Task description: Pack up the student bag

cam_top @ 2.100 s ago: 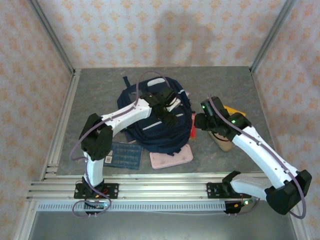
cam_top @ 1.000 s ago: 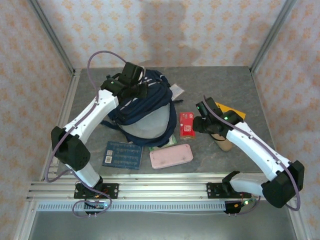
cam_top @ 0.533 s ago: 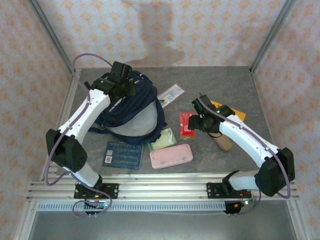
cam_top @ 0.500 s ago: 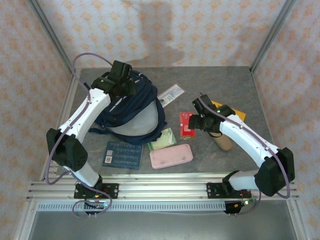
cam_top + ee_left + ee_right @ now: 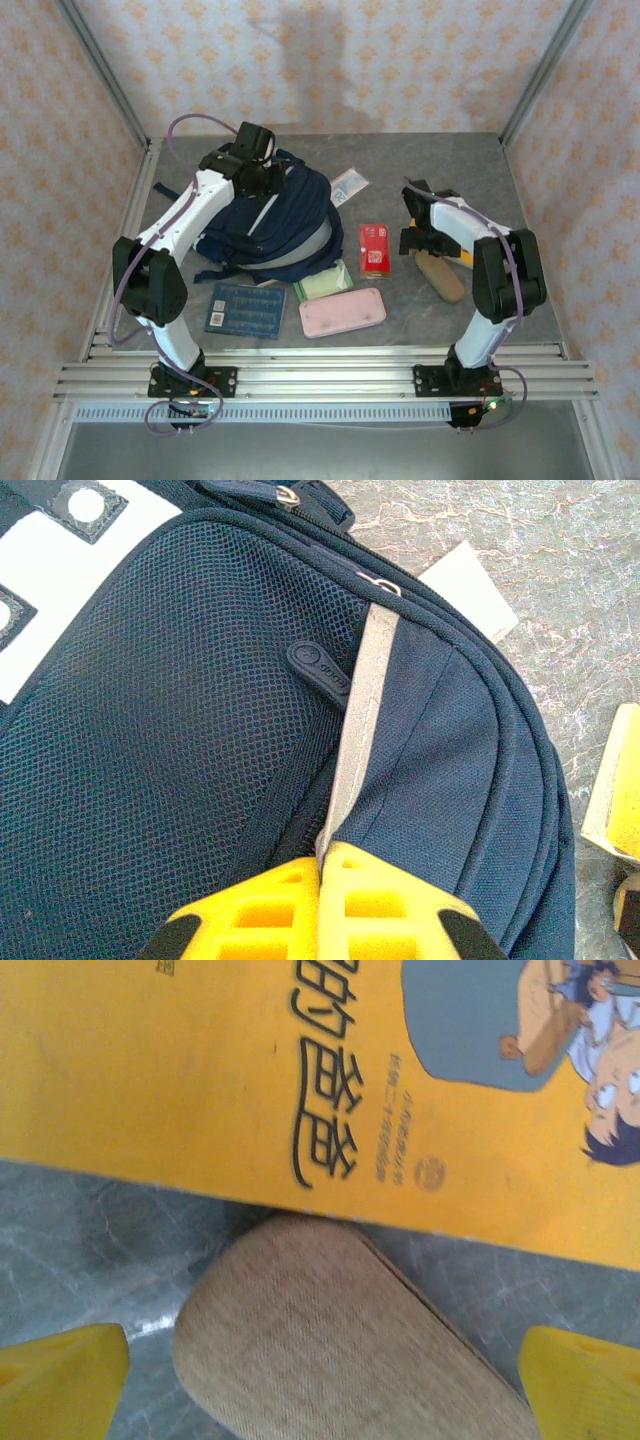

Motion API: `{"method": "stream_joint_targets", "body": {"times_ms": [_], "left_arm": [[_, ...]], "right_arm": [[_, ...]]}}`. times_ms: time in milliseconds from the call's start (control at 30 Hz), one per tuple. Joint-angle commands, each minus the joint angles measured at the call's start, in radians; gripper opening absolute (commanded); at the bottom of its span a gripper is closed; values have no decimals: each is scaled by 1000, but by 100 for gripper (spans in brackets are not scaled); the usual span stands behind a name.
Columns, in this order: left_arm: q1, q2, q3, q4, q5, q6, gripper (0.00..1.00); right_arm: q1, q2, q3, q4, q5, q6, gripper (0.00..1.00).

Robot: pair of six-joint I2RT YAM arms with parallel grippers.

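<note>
The student bag [image 5: 270, 225] is now lying toward the left rear of the table [image 5: 440, 160], no longer at the centre as it was two seconds ago. Your right gripper [image 5: 420, 236] is no longer hanging beside the red carton [image 5: 374, 248] but is hovering over the tan fabric pouch [image 5: 440, 276]. The shift is leaving a green packet [image 5: 322, 282] and a clear sleeve [image 5: 348, 183] uncovered, so the loose items are lying within reach, though none appears packed yet. Your left gripper [image 5: 322, 865] is pinching the bag's grey reflective stripe [image 5: 358, 710] with its fingers pressed together, apparently steadying the bag. Your right gripper's jaws are standing spread wide, one on either side of the pouch's rounded end, and are holding nothing; picking up the pouch is likely the step in hand. Beyond the pouch, the yellow picture book [image 5: 180, 1070] is showing large dark Chinese characters, a smaller line beside them and a cartoon boy, all sideways and too skewed to read reliably. The rubber zip pull [image 5: 320, 675] is carrying embossed lettering too small to make out, and the red carton's white print is staying illegible.
</note>
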Motion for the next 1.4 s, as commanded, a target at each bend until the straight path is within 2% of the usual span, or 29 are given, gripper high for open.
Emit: {"method": "stream_joint_targets", "body": {"times_ms": [0,100,200,500,633,800,1000,1200,1367], "left_arm": [[-3,-33,9,56,43,-4,0],[-2,-44,15,49,48,3,0],[-3,-46,19,36,56,9,0],[-3,-62,4,28,61,12,0],[-3,-66,0,19,61,18,0],[-1,-70,-18,19,59,23,0],[0,-73,-36,23,63,28,0],[4,-73,-36,19,64,37,0],[6,-70,-34,18,67,37,0]], "right_arm": [[-24,52,26,-14,-104,-49,100],[-30,98,38,-21,-175,-50,100],[-32,124,49,-30,-176,-40,99],[-49,109,30,-31,-99,31,81],[-100,90,15,-17,-121,92,79],[-184,30,-8,0,-120,154,84],[-264,-21,-104,65,-322,256,94],[-278,-109,-205,131,-457,373,97],[-277,-187,-266,143,-490,443,100]]}}
